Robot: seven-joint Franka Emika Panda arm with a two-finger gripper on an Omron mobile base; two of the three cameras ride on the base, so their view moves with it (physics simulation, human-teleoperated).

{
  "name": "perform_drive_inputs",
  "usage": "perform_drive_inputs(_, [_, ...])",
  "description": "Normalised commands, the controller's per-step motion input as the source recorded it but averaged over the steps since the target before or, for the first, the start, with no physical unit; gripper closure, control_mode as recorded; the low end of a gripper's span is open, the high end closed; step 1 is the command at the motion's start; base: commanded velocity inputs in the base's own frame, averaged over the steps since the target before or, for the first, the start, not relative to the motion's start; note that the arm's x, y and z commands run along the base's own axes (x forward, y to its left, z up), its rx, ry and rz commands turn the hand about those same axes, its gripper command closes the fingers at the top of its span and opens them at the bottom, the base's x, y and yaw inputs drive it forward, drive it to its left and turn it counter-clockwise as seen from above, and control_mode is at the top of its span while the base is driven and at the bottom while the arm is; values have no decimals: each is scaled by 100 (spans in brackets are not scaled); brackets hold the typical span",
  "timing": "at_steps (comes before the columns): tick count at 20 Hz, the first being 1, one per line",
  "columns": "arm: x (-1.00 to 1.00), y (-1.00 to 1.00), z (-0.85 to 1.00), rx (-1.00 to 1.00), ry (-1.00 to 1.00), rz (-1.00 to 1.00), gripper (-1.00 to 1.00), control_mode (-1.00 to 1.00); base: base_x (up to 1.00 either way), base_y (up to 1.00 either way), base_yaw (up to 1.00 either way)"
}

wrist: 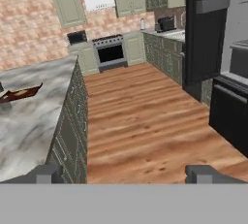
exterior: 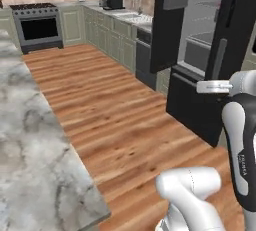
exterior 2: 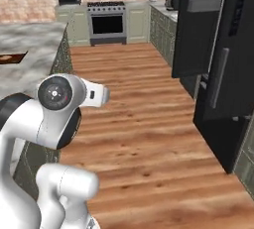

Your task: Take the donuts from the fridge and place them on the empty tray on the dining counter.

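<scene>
Pincer: tips wide apart, holding nothing.
Worktop: marble, left, carrying a brown tray.
Fridge: doors open, right; donuts hidden inside.
Risk: arm could strike an open door while reaching.

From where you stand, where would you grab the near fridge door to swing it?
The grey bar handle, mid-length, approached square to the fridge door's outer face. The bar stands upright and proud of the panel, so the open gripper should probably close horizontally across it.
</scene>
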Motion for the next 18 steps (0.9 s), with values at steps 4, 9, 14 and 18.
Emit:
perform_drive_inputs(4, [0,0,0,0,0,0,-100,100,100,-48,42])
perform_drive_inputs(9, [0,0,0,0,0,0,-100,100,100,-64,16])
perform_drive_inputs(14, [0,0,0,0,0,0,-100,100,100,-74,1])
perform_drive_inputs(18, [0,0,0,0,0,0,-100,100,100,-32,-13])
